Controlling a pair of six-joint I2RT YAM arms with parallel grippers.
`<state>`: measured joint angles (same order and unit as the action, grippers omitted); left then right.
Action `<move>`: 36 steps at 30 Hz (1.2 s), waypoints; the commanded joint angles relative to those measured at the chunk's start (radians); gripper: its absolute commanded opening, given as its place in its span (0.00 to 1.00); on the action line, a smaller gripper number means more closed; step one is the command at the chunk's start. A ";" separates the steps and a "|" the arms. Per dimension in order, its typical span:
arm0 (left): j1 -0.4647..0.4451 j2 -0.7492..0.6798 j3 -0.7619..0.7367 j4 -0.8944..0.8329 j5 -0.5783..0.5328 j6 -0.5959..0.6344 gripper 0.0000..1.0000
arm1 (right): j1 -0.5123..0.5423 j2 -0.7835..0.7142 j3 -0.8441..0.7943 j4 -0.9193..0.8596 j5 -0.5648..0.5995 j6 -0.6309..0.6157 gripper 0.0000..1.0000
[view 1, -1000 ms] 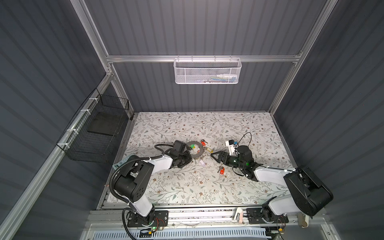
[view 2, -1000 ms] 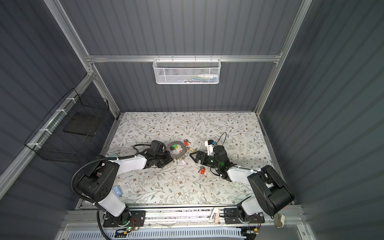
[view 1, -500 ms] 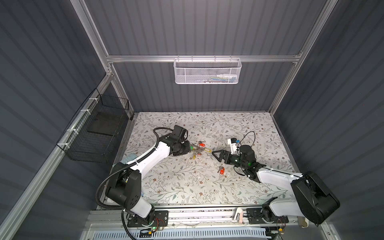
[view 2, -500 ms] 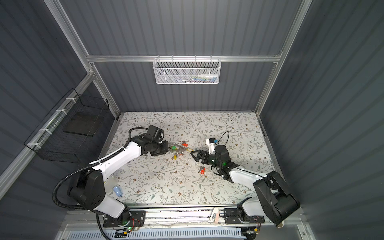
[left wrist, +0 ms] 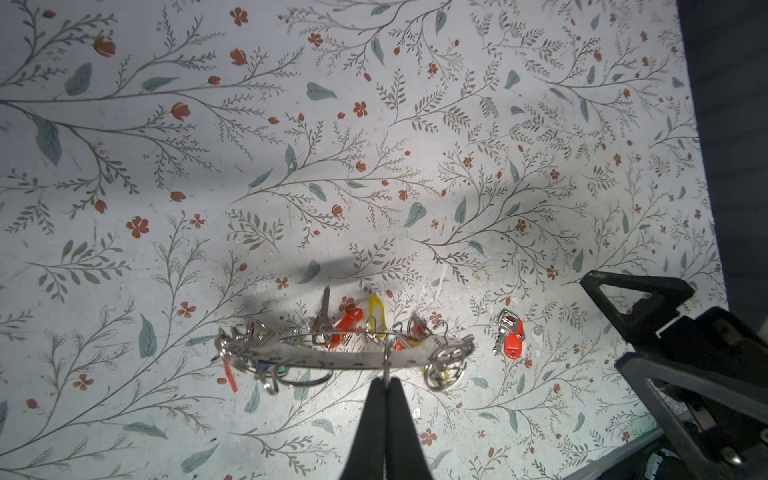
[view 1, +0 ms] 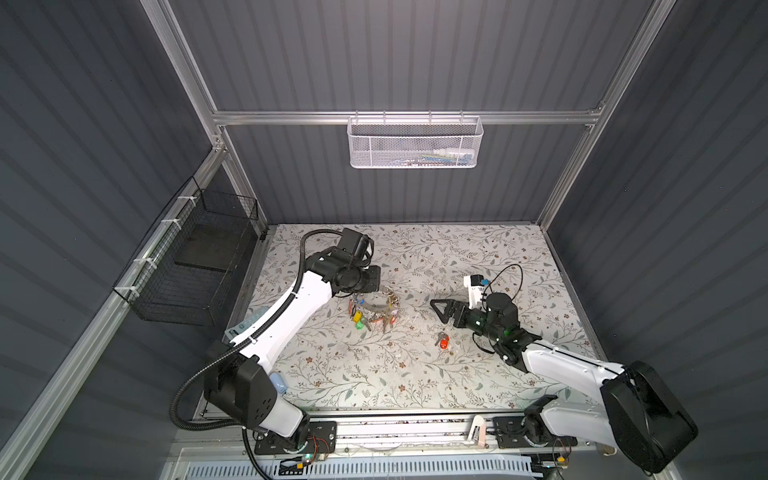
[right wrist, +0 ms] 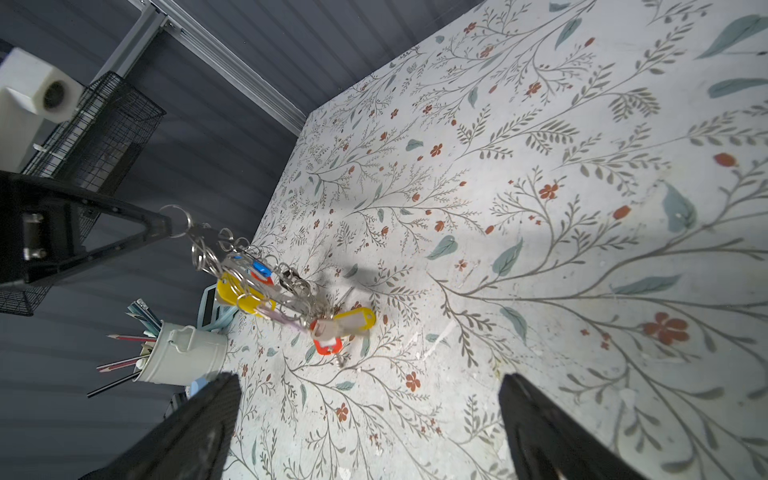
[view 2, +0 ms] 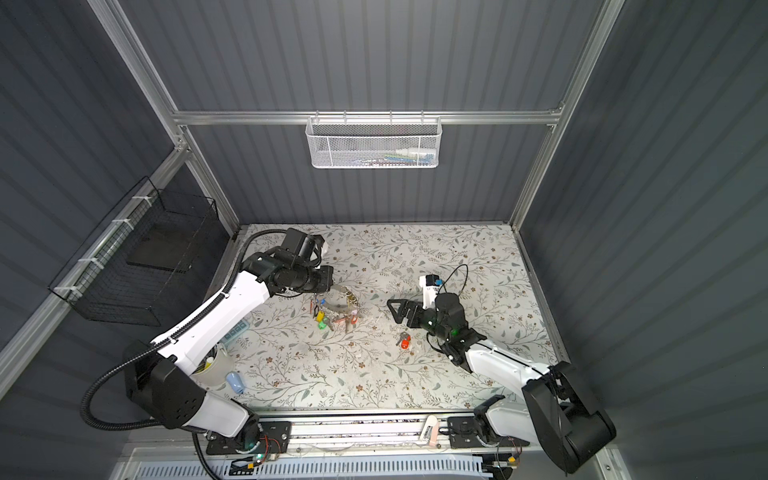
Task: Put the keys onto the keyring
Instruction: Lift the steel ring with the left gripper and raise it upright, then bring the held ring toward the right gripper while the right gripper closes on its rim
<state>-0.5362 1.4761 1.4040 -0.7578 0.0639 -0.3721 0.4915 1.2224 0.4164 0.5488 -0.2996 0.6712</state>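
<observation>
The keys [view 1: 442,341] [view 2: 404,341] [left wrist: 509,338], dark metal with an orange-red tag, lie loose on the floral table, just below and beside my right gripper [view 1: 441,311] [view 2: 397,311]. That gripper [right wrist: 370,380] stands wide open and empty; the keys are out of the right wrist view. My left gripper [view 1: 383,291] [view 2: 338,289] [left wrist: 386,380] is shut on a small wire ring at the rim of the keyring [view 1: 376,309] [view 2: 338,307] [left wrist: 332,357] [right wrist: 249,274]. The keyring hangs tilted from it, with its lowest tags down at the table.
A white cup of pencils [view 2: 212,365] [right wrist: 183,353] and a teal tray [view 2: 235,332] sit at the table's left edge. A black wire basket [view 1: 195,266] hangs on the left wall and a white mesh basket [view 1: 415,143] on the back rail.
My left arm has risen, lifting the keyring off the table by one small ring. The right gripper has shifted slightly and stays open; the loose keys have not moved.
</observation>
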 commanded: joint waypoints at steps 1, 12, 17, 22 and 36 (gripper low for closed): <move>-0.007 -0.086 -0.071 0.148 0.038 0.030 0.00 | 0.004 -0.018 -0.022 0.029 0.008 -0.024 0.99; -0.025 -0.315 -0.484 0.837 0.093 0.106 0.00 | 0.003 -0.097 -0.069 0.058 0.054 -0.081 0.99; -0.027 -0.343 -0.626 1.123 0.127 0.117 0.00 | 0.003 -0.172 -0.109 0.103 0.141 -0.110 0.99; -0.034 -0.356 -0.789 1.463 0.171 0.115 0.00 | 0.003 -0.173 -0.143 0.208 0.164 -0.146 0.99; -0.057 -0.186 -0.917 1.852 0.490 0.143 0.00 | 0.002 -0.224 -0.150 0.350 0.135 -0.261 0.99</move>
<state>-0.5888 1.2659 0.4946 0.9257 0.4549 -0.2569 0.4911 0.9867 0.2947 0.7963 -0.0818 0.4625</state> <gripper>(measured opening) 0.050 0.992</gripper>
